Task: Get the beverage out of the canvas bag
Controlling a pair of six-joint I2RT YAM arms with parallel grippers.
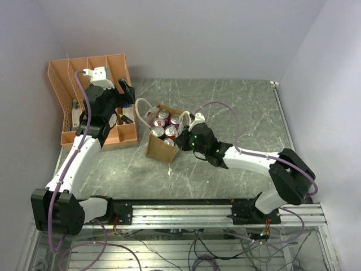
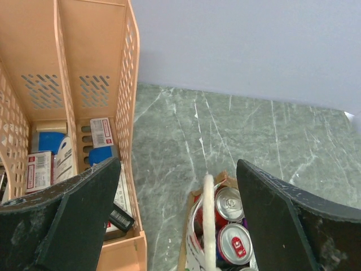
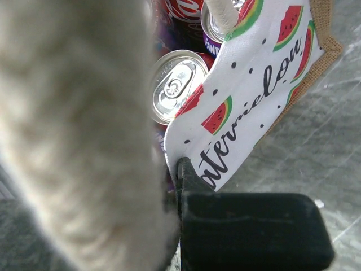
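Note:
The tan canvas bag [image 1: 161, 150] stands open mid-table with several drink cans [image 1: 164, 123] upright inside. My right gripper [image 1: 182, 139] is shut on the bag's right wall. In the right wrist view its dark finger [image 3: 248, 226] presses the watermelon-print lining [image 3: 254, 79] beside a silver can top [image 3: 174, 84], and a blurred rope handle [image 3: 73, 124] hides the other finger. My left gripper [image 1: 128, 90] is open and empty, up left of the bag. In the left wrist view its fingers [image 2: 67, 220] straddle the cream handle [image 2: 209, 220] and the cans [image 2: 236, 243] below.
An orange slotted rack [image 1: 90, 76] with small boxes and packets stands at the back left, right under my left wrist; it also shows in the left wrist view [image 2: 84, 84]. Grey walls enclose the green marble table [image 1: 237, 107] at the back and sides.

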